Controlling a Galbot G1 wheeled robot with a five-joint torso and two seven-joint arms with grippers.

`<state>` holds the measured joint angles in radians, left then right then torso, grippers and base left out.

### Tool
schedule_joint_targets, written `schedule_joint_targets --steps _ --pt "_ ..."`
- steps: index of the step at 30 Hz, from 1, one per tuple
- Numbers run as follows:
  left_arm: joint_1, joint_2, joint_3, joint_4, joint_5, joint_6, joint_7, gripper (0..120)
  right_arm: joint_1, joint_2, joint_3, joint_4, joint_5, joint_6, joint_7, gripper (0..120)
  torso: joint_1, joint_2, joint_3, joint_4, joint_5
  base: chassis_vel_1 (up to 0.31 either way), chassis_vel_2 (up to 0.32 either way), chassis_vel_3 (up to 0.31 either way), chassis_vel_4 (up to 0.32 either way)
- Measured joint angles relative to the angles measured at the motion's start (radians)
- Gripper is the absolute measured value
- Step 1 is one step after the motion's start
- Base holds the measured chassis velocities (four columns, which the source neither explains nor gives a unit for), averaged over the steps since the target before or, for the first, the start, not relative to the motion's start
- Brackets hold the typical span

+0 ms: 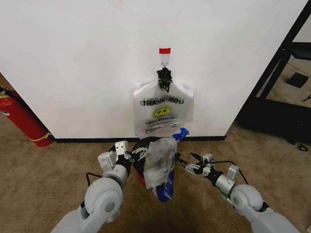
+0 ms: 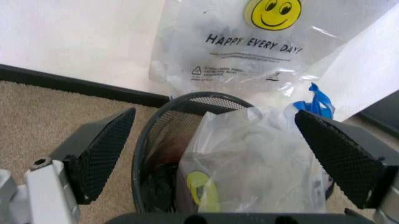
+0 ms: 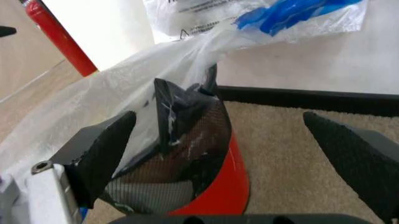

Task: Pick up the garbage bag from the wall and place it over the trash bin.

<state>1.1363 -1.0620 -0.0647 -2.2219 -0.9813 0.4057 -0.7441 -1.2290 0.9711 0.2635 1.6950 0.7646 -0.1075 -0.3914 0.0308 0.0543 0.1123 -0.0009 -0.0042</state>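
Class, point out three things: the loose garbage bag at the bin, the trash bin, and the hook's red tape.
garbage bag [image 1: 159,162], head view, crinkled middle.
trash bin [image 2: 177,126], left wrist view, inner mesh wall.
red tape [image 1: 165,51], head view, strip's centre.

Before me, a plain white wall [image 1: 73,63] meets tan carpet [image 1: 43,174] along a black baseboard [image 1: 92,140]. To my left, a red fire extinguisher [image 1: 22,120] leans at the wall's foot. To my right, a black frame [image 1: 286,53] stands beyond the wall's corner. Lighting is even.

Both arms are held forward and low; the left gripper [image 1: 138,154] and right gripper [image 1: 187,164] are spread wide.
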Motion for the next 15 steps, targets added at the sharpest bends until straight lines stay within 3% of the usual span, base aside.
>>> schedule_joint_targets --steps 4,8,10,15 --pt "-0.008 -0.001 0.003 0.004 -0.001 0.000 0.000 100 0.012 0.009 -0.009 -0.004 0.009 -0.005 0.000 95 0.000 0.000 0.000 -0.0002 0.0001 0.000 0.000 0.000 0.000" --pt "-0.017 -0.004 0.004 0.010 -0.001 0.000 -0.001 100 0.030 0.022 -0.019 -0.013 0.016 -0.011 0.006 80 0.000 0.000 0.000 -0.0001 0.0000 0.000 0.000 0.000 0.000" --pt "-0.017 -0.004 0.005 0.010 -0.001 0.000 -0.001 100 0.032 0.023 -0.021 -0.015 0.016 -0.011 0.006 78 0.000 0.000 0.000 -0.0001 0.0000 0.000 0.000 0.000 0.000" --pt "-0.026 -0.005 0.005 0.015 -0.002 -0.002 -0.004 100 0.041 0.024 -0.036 -0.024 0.017 -0.017 0.010 55 0.000 0.000 0.000 -0.0001 0.0000 0.000 0.000 0.000 0.000"
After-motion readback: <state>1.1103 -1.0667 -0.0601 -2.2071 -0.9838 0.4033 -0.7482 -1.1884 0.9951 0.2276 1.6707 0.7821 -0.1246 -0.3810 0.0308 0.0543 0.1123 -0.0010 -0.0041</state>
